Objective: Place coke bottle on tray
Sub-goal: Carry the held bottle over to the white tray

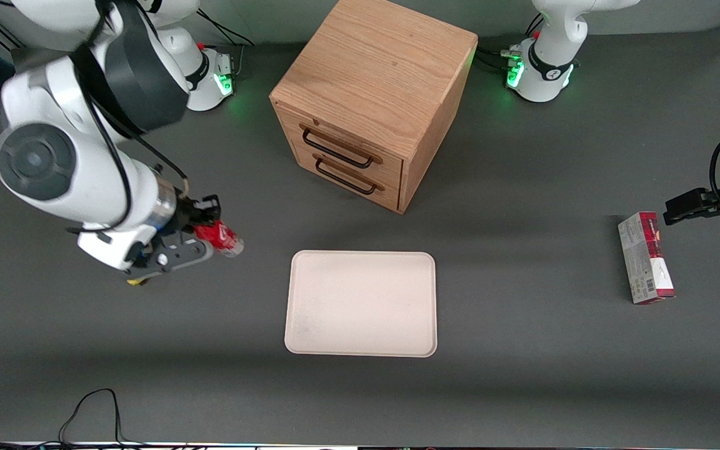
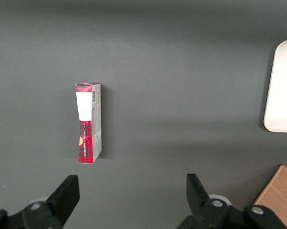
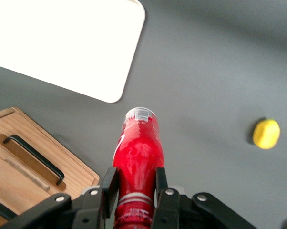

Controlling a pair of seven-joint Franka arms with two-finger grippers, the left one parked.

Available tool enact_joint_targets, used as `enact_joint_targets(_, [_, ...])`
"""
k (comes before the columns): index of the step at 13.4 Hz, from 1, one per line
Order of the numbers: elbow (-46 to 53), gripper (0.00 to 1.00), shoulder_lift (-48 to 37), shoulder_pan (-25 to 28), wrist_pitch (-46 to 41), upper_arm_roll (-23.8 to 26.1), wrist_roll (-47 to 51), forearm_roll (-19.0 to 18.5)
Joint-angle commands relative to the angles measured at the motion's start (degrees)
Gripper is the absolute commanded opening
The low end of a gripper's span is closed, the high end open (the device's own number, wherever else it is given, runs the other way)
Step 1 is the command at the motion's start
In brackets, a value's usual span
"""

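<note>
My right gripper [image 1: 205, 237] is shut on the coke bottle [image 1: 222, 238], a small red bottle with a white logo. It holds the bottle tilted above the table, toward the working arm's end from the tray [image 1: 361, 304]. In the right wrist view the black fingers [image 3: 109, 187] clamp the bottle [image 3: 138, 152] near its neck, base pointing away from the camera. The cream-white tray [image 3: 62, 43] lies flat with nothing on it; a corner of it also shows in the left wrist view [image 2: 281, 90].
A wooden drawer cabinet [image 1: 372, 100] stands farther from the front camera than the tray. A red-and-grey carton [image 1: 645, 257] lies toward the parked arm's end. A small yellow object [image 3: 266, 134] lies on the table near the gripper. Black cables [image 1: 94, 406] run along the front edge.
</note>
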Motion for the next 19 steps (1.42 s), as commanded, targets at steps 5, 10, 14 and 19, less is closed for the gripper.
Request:
enact_joint_targets(5, [4.9,0.23,10.6,-0.2,14.2,4.1,0.2,-0.8])
enact_joint_targets(10, [4.5,0.25,17.1,-0.2,25.4,6.2,-0.2,-7.4])
enact_joint_targets(14, [4.2,0.27,19.5,-0.2,29.8,6.0,0.3,-7.6])
enact_joint_targets(19, [1.8,0.34,20.6,-0.2,35.0,5.9,0.4,-8.3])
